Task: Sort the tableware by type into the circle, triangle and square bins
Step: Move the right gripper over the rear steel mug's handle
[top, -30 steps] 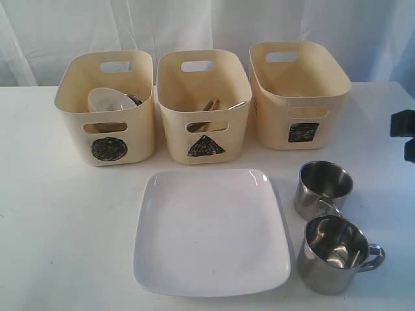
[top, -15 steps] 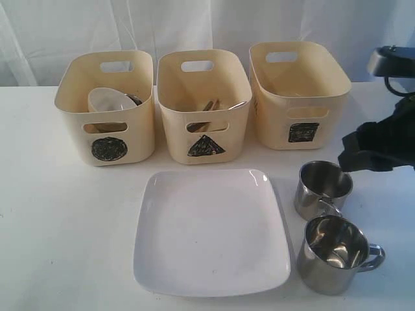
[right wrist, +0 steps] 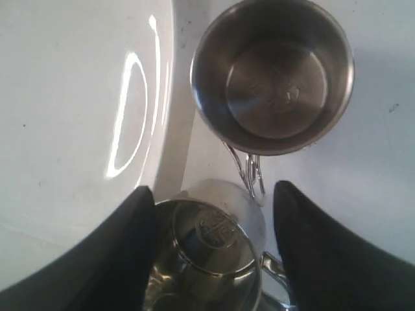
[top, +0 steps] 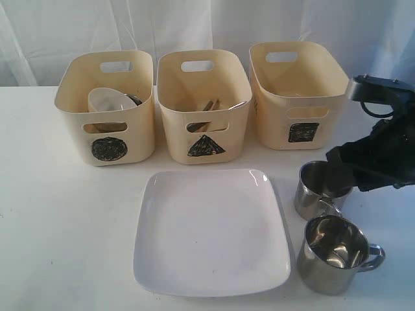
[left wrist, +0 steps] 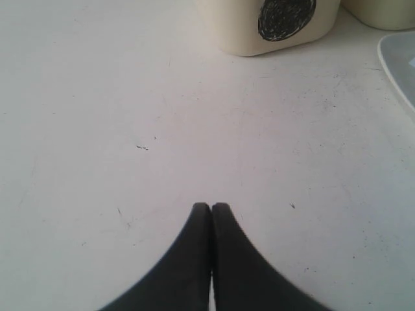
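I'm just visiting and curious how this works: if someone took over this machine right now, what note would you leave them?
Left gripper: shut, empty, over bare table near the circle bin.
Right gripper: open, holding nothing, poised above the mugs.
Done: white bowl is in the circle bin; chopsticks and steel cutlery are in the triangle bin.
Left: far mug, near mug and plate sit on the table. The square bin shows nothing inside from this angle.
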Robot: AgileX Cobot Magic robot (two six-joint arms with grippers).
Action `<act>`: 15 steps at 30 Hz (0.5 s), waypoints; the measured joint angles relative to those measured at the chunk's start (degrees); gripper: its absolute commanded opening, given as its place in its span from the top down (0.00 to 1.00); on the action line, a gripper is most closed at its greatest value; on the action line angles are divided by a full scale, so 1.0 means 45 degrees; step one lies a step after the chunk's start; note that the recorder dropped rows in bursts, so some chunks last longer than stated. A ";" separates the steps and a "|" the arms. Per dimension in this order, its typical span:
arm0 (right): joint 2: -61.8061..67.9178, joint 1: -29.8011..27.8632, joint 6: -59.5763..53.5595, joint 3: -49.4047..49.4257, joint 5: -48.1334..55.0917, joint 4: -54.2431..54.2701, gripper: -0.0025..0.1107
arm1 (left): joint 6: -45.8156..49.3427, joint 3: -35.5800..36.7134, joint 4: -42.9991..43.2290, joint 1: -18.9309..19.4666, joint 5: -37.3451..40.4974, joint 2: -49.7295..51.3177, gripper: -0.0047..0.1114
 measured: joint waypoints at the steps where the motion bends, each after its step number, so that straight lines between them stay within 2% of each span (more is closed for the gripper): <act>1: 0.0000 0.0000 -0.0036 0.0000 0.0061 0.0024 0.53 | 0.0000 0.0000 0.0000 0.0000 0.0000 0.0000 0.96; 9: 0.0006 0.0000 -0.0547 -0.0132 0.1332 -0.0262 0.53 | 0.0000 0.0000 0.0000 0.0000 0.0025 0.0000 0.96; 15: -0.0449 0.0018 -0.0838 -0.1357 0.3892 -0.2979 0.55 | 0.0000 0.0000 0.0000 0.0000 0.0048 0.0000 0.96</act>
